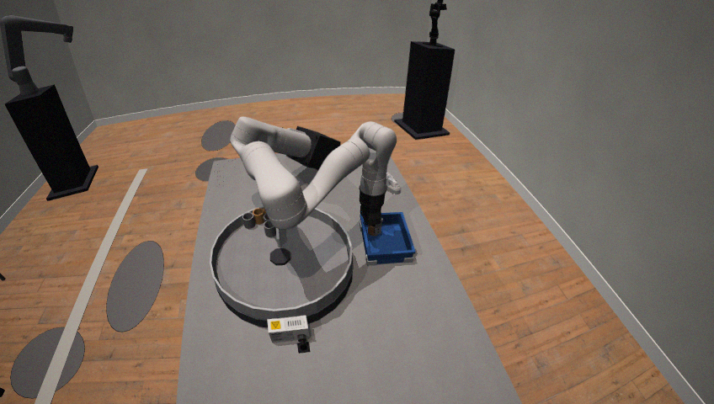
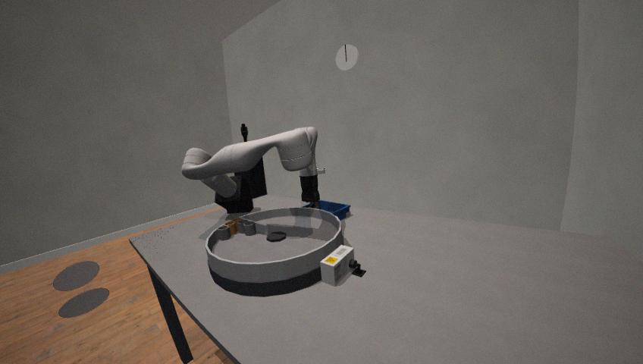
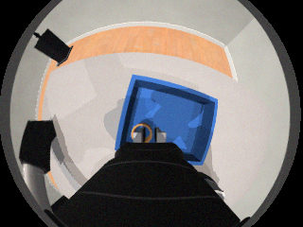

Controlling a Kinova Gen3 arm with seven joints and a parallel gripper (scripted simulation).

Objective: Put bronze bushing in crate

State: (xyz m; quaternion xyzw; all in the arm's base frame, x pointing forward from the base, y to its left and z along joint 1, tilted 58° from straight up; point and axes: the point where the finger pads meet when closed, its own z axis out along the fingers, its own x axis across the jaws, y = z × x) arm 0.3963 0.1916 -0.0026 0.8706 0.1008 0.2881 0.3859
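Observation:
A bronze bushing stands in the left part of the blue crate, near its side wall. My gripper is partly open and low inside the crate. One finger is inside the bushing's ring and the other is outside it, with a gap between the fingers. On the turning table, another bronze bushing stands between grey bushings. A further bronze one is partly hidden behind it.
The turning table's raised rim stands left of the crate in the top view. A dark hub is at its middle. A white box with a yellow label stands at its outer edge. The crate's walls surround my fingers.

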